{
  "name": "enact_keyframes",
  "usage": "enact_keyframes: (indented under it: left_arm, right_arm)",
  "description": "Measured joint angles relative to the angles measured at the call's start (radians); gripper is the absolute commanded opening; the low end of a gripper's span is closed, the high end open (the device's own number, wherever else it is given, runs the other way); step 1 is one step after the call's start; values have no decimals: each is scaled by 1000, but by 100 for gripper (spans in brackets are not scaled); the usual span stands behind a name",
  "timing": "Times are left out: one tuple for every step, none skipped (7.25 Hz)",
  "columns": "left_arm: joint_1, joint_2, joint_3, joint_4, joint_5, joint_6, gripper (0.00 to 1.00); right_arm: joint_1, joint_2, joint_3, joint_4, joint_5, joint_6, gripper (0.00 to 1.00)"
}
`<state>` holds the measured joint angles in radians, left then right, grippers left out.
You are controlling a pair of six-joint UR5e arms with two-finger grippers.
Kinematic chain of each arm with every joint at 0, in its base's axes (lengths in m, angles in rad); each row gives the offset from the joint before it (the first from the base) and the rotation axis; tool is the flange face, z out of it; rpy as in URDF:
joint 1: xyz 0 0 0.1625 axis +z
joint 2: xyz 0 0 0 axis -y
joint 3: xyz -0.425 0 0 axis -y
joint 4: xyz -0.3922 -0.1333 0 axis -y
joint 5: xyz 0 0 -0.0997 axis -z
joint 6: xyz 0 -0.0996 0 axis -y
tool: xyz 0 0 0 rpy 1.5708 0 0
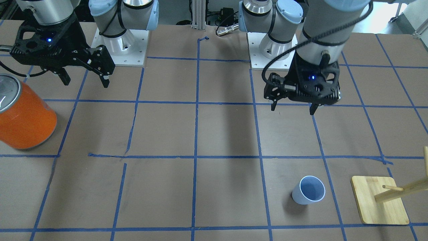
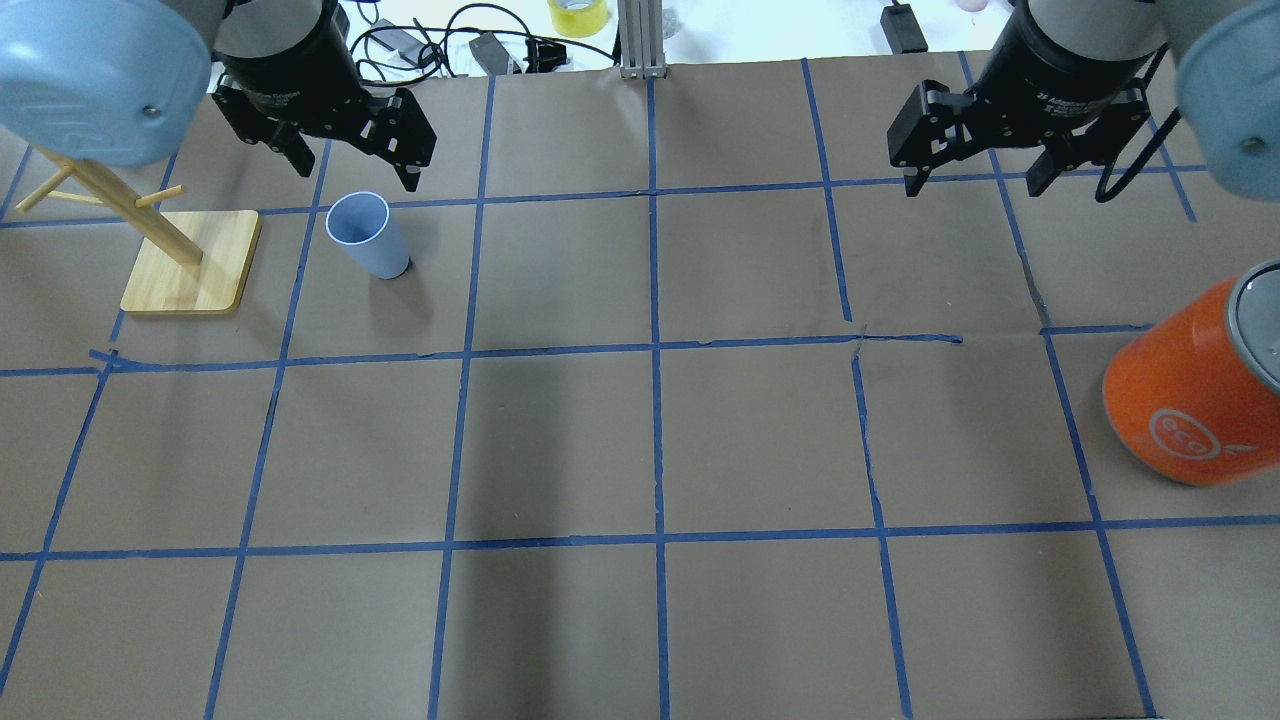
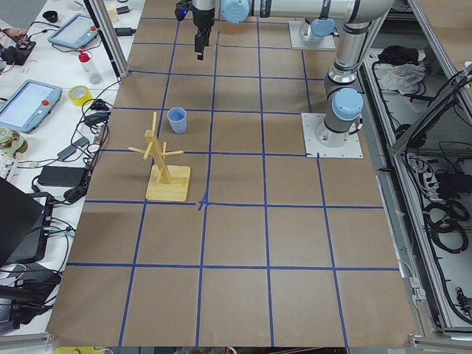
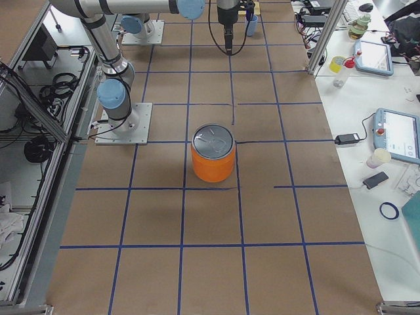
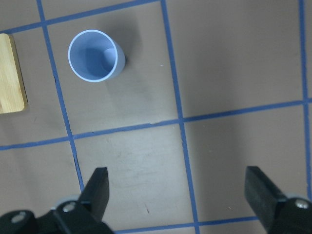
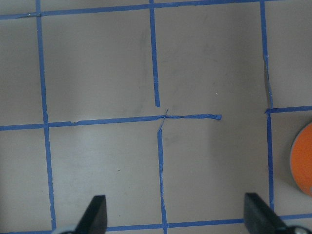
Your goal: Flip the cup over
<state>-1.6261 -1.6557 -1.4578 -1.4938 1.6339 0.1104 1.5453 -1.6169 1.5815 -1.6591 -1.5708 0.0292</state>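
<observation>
The small pale blue cup [image 2: 368, 235] stands upright, rim up, on the brown table; it also shows in the front view [image 1: 308, 190], the left side view [image 3: 177, 119] and the left wrist view [image 5: 94, 56]. My left gripper [image 2: 355, 170] hangs open and empty above the table, just beyond the cup; it also shows in the front view [image 1: 293, 107]. In its wrist view the fingertips [image 5: 100, 183] are wide apart with bare table between them. My right gripper [image 2: 975, 182] is open and empty, high over the table; it also shows in the front view [image 1: 85, 79].
A wooden peg stand [image 2: 190, 265] sits close beside the cup, on its outer side. A large orange can [image 2: 1195, 385] with a silver top stands at the table's right side, also in the right side view [image 4: 213, 154]. Blue tape lines grid the table.
</observation>
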Motion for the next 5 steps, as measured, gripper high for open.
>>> enact_keyframes:
  left_arm:
    - [-5, 58, -4, -48, -16, -4, 99]
    - [-3, 100, -12, -86, -21, -4, 99]
    - [4, 118, -23, -84, -27, -5, 99]
    - [27, 117, -32, -60, -34, -5, 99]
    - [56, 119, -43, -46, -40, -5, 99]
  right_arm:
    - [0, 0, 0, 0, 0, 0, 100]
    - [1, 0, 0, 0, 0, 0, 100]
    - [1, 0, 0, 0, 0, 0, 100]
    - [0, 0, 0, 0, 0, 0, 100]
    - [0, 0, 0, 0, 0, 0, 100]
